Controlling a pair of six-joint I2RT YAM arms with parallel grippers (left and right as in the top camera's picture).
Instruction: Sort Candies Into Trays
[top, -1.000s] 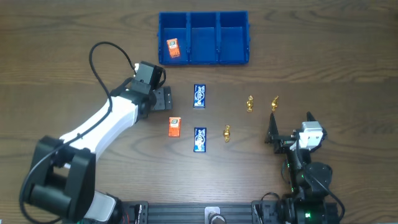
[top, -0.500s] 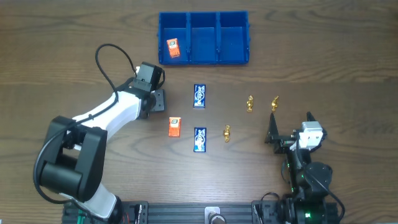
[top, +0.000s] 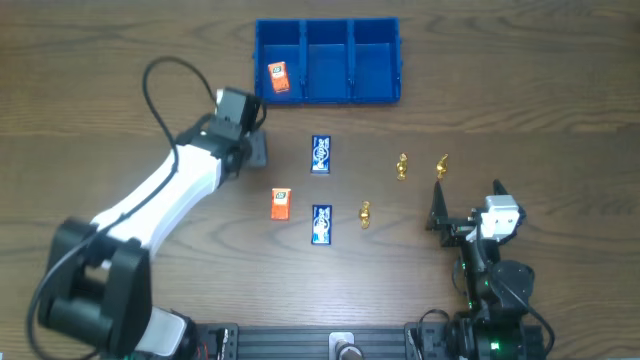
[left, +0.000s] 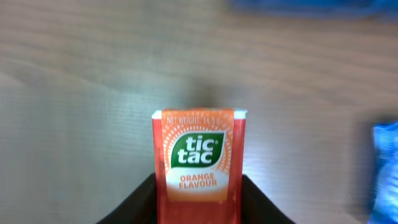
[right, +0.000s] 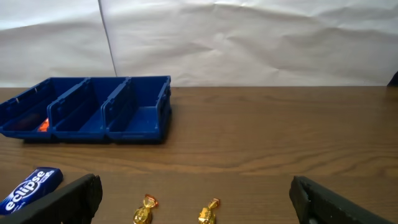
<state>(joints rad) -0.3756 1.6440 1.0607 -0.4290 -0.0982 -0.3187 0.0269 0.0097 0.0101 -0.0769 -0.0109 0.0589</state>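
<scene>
Overhead looking down, left wrist close above orange box (left: 199, 163), right wrist low toward tray (right: 138, 123)

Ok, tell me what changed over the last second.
The left hand shifted slightly up the top view, toward the blue plastic three-compartment tray; it took hold of an orange tic tac box. The other orange flat candy box on the wooden table and the right hand stayed put.
</scene>
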